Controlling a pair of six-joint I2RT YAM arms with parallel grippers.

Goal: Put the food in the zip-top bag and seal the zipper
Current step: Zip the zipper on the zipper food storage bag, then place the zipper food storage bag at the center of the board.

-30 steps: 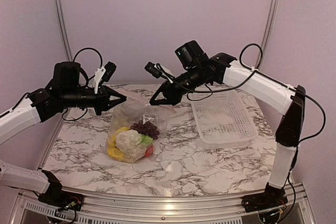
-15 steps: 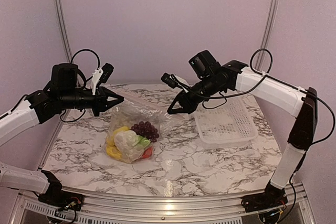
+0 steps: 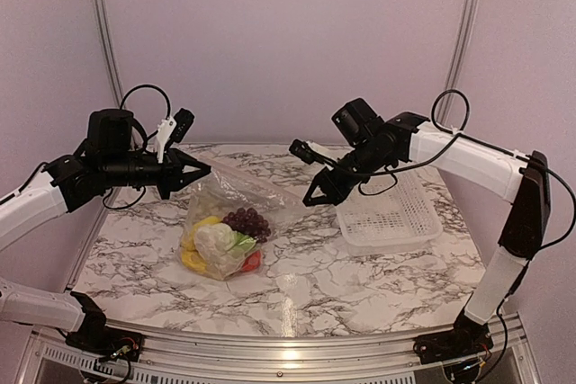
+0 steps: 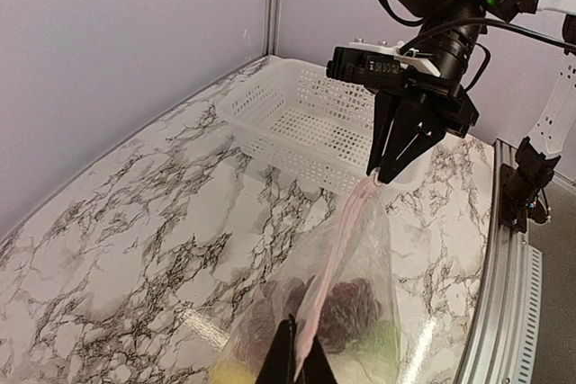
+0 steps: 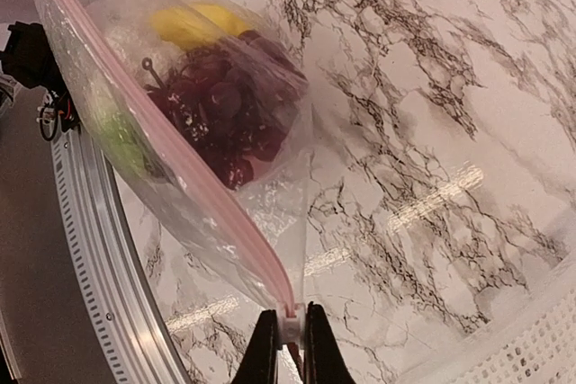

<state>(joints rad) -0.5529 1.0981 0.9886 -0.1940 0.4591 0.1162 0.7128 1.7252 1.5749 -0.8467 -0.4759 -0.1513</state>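
Your right gripper (image 3: 316, 196), pinched on the zipper (image 4: 341, 240), has run rightward to its end while your left gripper (image 3: 204, 169) clamps the other end; seal likely complete

Clear, crinkly plastic bag (image 3: 225, 197) sags onto my surface, its pink zip strip (image 5: 180, 164) stretched taut up top. Inside: dark purple grape bunch (image 3: 249, 220), white cauliflower (image 3: 219, 240), yellow piece (image 3: 193, 261).

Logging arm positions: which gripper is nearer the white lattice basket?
Right. The right gripper pinches one zipper end off the left edge of the white lattice basket; the left gripper pinches the other end, with the zip-top bag between it and the basket.
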